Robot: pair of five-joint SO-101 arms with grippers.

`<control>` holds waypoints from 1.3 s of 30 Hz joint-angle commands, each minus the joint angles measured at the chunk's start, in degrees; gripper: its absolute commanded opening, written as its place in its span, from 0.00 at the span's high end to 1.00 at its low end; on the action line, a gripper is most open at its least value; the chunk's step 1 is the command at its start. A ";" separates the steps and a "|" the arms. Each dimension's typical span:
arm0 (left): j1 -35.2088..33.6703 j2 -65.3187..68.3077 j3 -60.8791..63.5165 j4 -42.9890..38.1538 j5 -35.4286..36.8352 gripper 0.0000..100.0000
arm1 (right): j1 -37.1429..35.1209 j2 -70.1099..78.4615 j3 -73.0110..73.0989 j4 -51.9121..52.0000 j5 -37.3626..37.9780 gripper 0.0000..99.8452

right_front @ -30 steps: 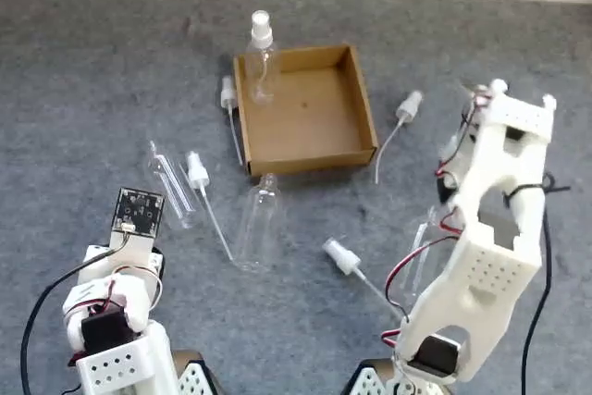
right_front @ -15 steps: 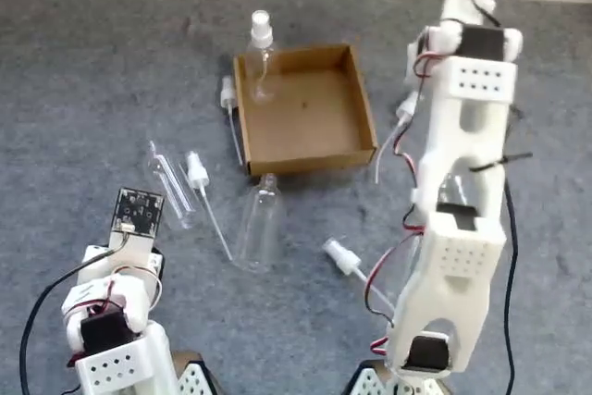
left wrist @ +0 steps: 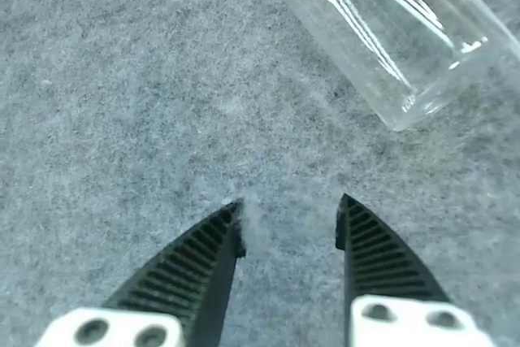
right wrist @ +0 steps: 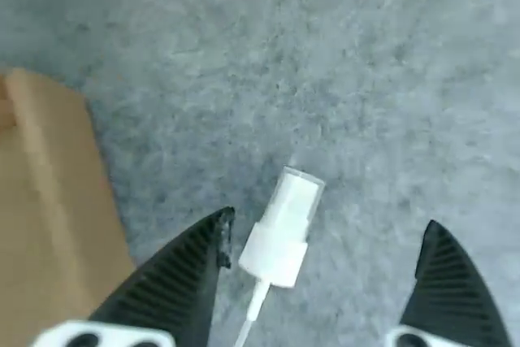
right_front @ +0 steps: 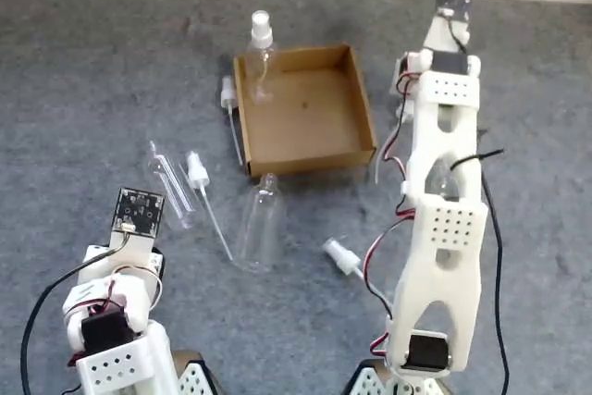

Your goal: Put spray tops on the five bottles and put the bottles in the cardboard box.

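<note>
Right gripper (right wrist: 327,225) spread wide, astride a spray top (right wrist: 280,229) lying on carpet (right wrist: 366,54) just beside the cardboard box (right wrist: 41,201); probably light, slick plastic; its thin tube (right wrist: 252,314) looks bendy; better pinched across the thick white head; left gripper (left wrist: 288,209) spread, holding nothing.

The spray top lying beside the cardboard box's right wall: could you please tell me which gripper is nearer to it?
Right. The right gripper hangs open over that spray top, straddling it; the left gripper sits far off, near a lying bottle.
</note>
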 commanded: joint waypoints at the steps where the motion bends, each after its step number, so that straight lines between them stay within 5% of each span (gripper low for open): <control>1: 0.57 -0.13 1.10 -0.97 -0.44 0.84 | -0.22 0.92 -3.12 -2.33 -0.70 0.71; 16: 0.57 -0.13 1.10 -0.97 -0.44 0.84 | 1.89 3.47 -5.41 6.73 -0.62 0.95; 26: 0.75 -0.13 1.10 -0.97 -0.44 0.84 | -0.92 3.30 -42.24 33.63 4.84 0.98; 31: 0.57 -0.13 1.10 -0.97 -0.44 0.84 | -2.95 -3.03 -32.84 33.63 4.84 0.98; 39: 0.57 -0.13 1.10 -0.97 -0.44 0.84 | -15.78 -36.00 5.58 33.45 5.27 0.98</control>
